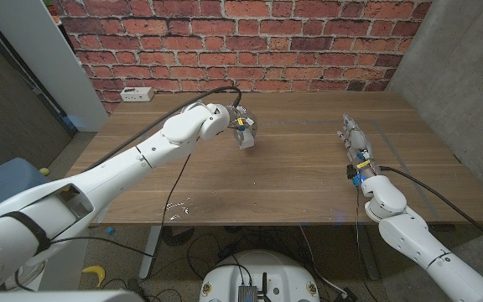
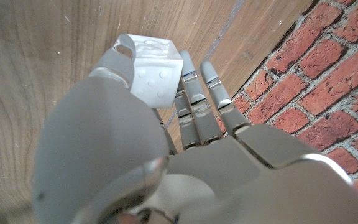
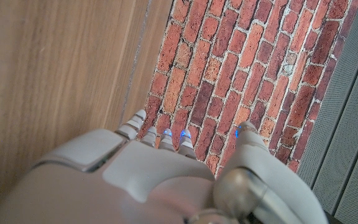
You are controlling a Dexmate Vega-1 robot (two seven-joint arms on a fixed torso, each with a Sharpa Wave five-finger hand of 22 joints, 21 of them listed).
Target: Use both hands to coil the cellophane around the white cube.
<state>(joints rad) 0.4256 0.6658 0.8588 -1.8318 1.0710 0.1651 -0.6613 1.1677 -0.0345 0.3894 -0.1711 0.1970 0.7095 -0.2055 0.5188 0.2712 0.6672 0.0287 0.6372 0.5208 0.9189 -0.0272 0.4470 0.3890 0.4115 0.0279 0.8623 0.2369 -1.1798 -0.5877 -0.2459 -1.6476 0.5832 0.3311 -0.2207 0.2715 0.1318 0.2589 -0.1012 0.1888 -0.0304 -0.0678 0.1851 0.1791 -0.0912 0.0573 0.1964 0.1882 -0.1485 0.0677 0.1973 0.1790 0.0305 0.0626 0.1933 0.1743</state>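
My left hand [image 1: 240,126] holds the white cube [image 1: 246,139] a little above the middle of the wooden table [image 1: 292,184]. In the left wrist view the cube [image 2: 157,74] shows round dimples and sits between the thumb and the fingers [image 2: 194,93]. A clear, shiny film [image 2: 149,45] lies over its upper face. My right hand [image 1: 355,139] stands apart at the right side of the table, fingers stretched out towards the wall and nothing in it. The right wrist view looks along its fingertips [image 3: 166,135] at the bricks.
A white power strip [image 1: 137,94] lies at the table's back left corner. A red brick wall [image 1: 250,42] runs behind the table. A grey panel [image 1: 464,75] stands at the right, close to the table's edge.
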